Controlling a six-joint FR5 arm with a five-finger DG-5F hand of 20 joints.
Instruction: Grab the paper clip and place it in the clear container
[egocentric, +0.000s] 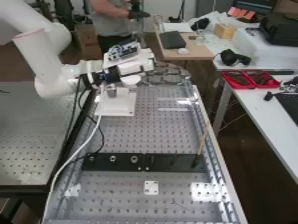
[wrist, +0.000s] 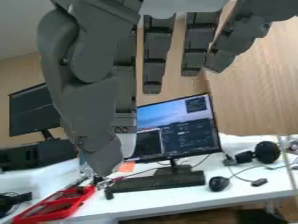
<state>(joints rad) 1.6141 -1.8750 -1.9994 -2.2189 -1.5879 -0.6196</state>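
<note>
Hand (egocentric: 165, 75), fingers (wrist: 156, 55) straight and apart, at far end of bench (egocentric: 153, 135); monitor (wrist: 176, 130) lettering too small to read

From high, looked slantwise down the perforated tabletop (egocentric: 146, 136), from the wrist, faced the white tabletop (wrist: 169, 194) closer, overlapped there.

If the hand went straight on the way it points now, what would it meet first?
Likely the white side table or the monitor on it; in the high view the hand points that way, across a gap. Which comes first, height and depth leave unclear.
</note>
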